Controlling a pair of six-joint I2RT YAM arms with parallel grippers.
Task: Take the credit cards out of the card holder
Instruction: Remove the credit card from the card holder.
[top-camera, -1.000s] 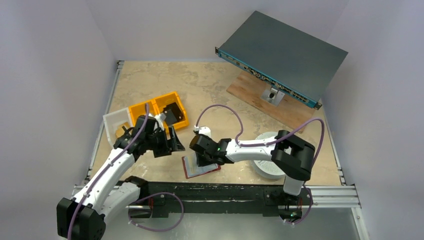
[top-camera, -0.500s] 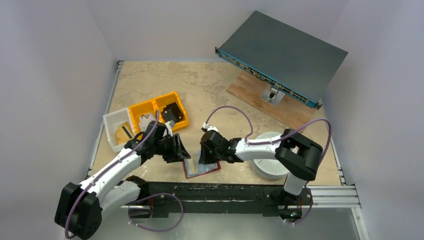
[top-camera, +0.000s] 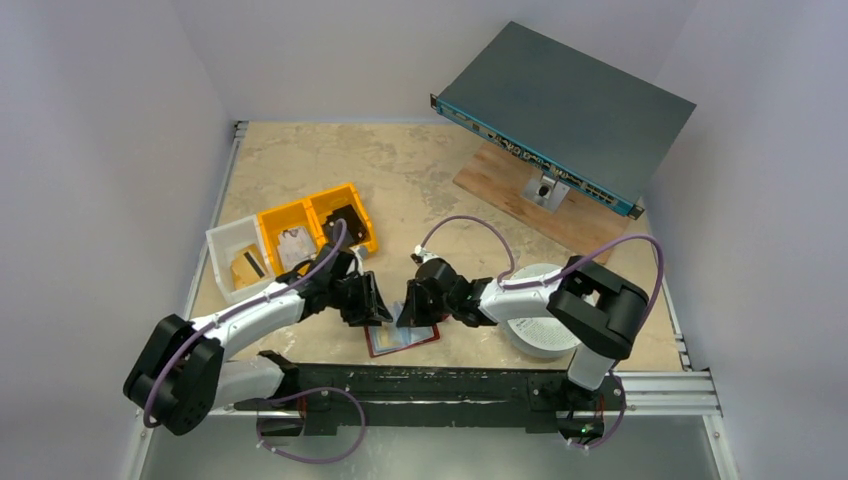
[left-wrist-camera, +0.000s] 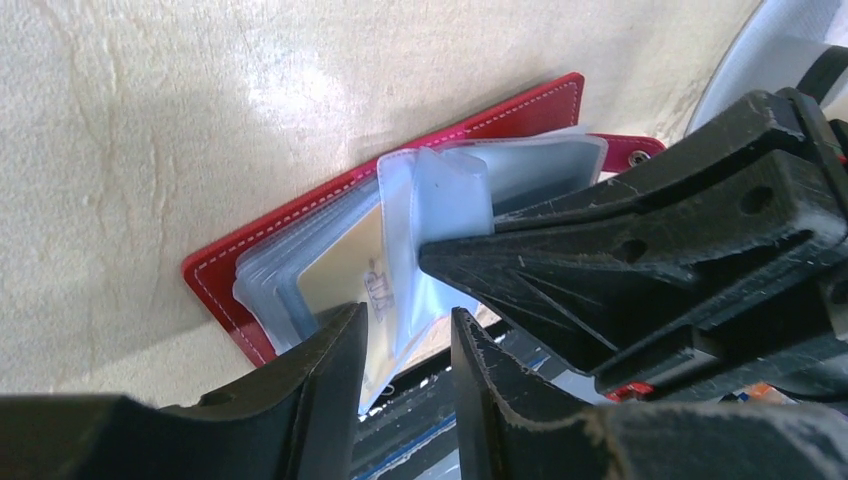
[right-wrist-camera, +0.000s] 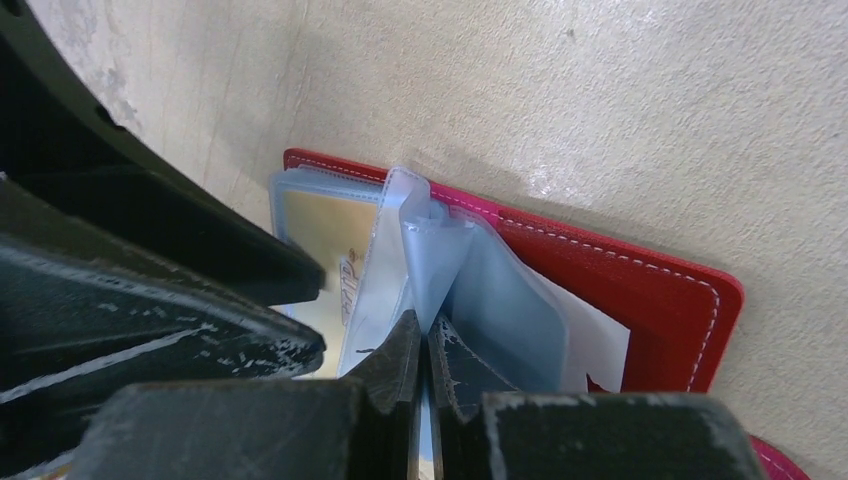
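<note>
The card holder (top-camera: 405, 340) lies opened flat directly under the tips of both grippers, dark red with pale stitching along its edge and a snap tab at one corner. A fan of clear blue-grey plastic sleeves rises from its inside. The right gripper (right-wrist-camera: 422, 340) is pinched closed on one upright sleeve (left-wrist-camera: 450, 190), holding it lifted off the stack. The left gripper (left-wrist-camera: 405, 315) faces it tip to tip, its jaws partly apart around the edge of the neighbouring sleeves; whether they pinch anything we cannot tell. Just ahead of the left fingertips we see a golden card (left-wrist-camera: 345, 275) inside its sleeve.

The table (top-camera: 400, 170) is a beige marbled slab, closed in by plain white walls (top-camera: 100, 150), with a black rail (top-camera: 450, 385) along the edge behind the grippers.

We count one card holder and two golden cards: the one in the sleeve and a second card (top-camera: 247, 268) with a black stripe, lying in the white bin (top-camera: 222, 240) out beyond the left arm. There are two yellow bins (top-camera: 275, 215) beside that one white bin, one grey rack unit (top-camera: 570, 95) on one wooden board (top-camera: 490, 175) well beyond the right gripper, and one white round disc (top-camera: 535, 335) by the right arm.
</note>
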